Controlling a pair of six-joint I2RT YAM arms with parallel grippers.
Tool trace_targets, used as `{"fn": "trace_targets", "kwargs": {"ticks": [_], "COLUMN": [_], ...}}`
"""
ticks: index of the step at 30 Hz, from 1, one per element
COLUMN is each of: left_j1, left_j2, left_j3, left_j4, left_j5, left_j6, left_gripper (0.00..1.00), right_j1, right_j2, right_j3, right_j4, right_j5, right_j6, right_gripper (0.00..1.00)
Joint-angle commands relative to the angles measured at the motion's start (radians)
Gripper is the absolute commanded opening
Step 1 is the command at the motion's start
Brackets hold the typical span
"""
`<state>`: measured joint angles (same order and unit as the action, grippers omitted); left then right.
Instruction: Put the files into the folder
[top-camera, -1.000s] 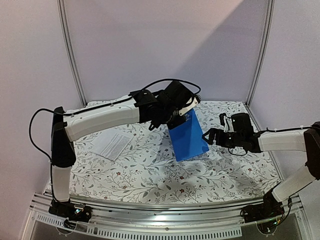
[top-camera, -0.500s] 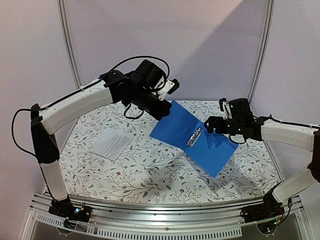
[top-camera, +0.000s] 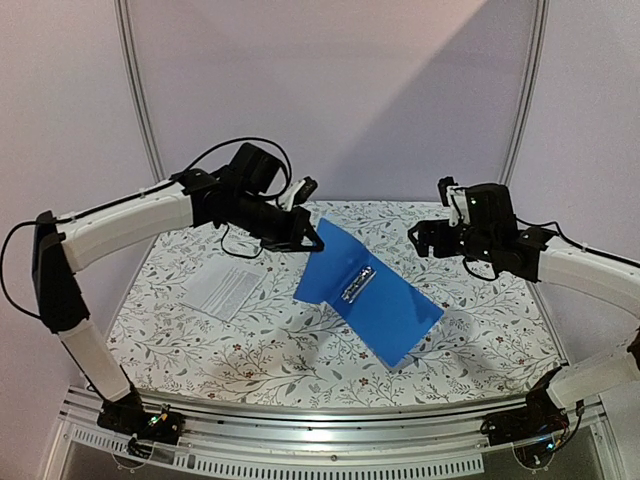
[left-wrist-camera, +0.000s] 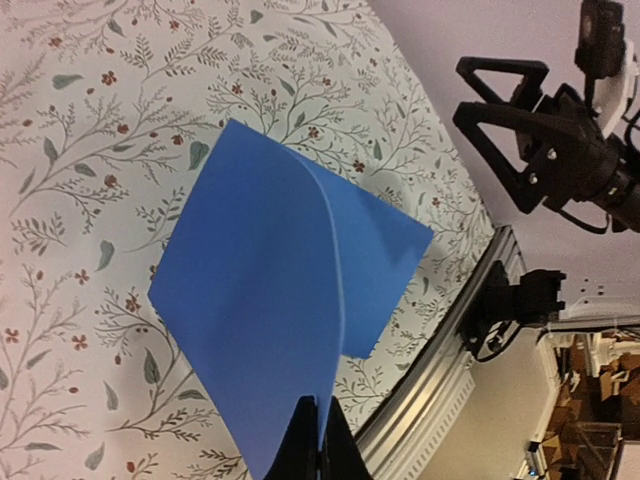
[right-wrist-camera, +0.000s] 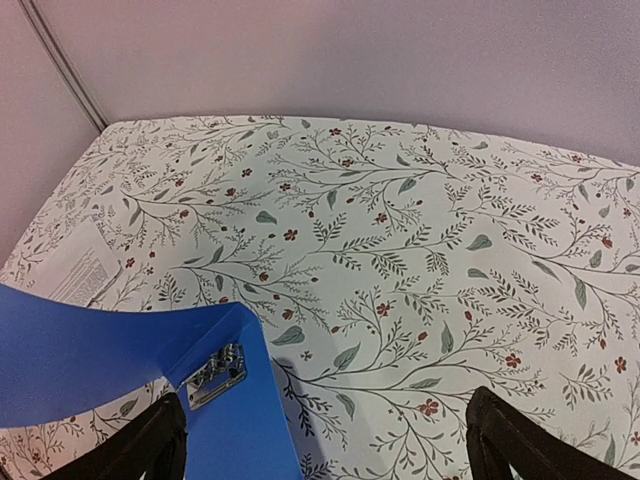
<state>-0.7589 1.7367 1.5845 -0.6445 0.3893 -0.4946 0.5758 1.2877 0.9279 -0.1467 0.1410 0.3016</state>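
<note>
Fingers of the left gripper pinch the raised cover of the open folder over the middle of the table. The right gripper hangs wide open and empty nearby. Files lie at the left.
</note>
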Motion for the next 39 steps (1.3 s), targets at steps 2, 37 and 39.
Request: {"fn": "trace_targets", "kwargs": {"ticks": [2,37,39], "left_j1": [0.043,0.114,0.121], "left_j2": [-0.148,-0.302,-0.295], "left_j3": [-0.255,-0.615,-0.622], "left_j4": [0.262,0.615,0.553], "left_j5": [0.089,0.362,0.350], "left_j6": [-0.212,-0.565,-0.509], "left_gripper": [0.00,0.00,0.00], "right_j1": [0.019,0.131,0.132], "right_j2": [-0.016,0.156,0.174], "right_j3": [-0.036,-0.109,-0.138], "right_j4": [0.070,0.199,0.215], "right_j5": [-0.082,-0.334,-0.323], "right_j6": [-0.031,0.000,0.026], "right_gripper": [0.93,0.55,0.48]}}
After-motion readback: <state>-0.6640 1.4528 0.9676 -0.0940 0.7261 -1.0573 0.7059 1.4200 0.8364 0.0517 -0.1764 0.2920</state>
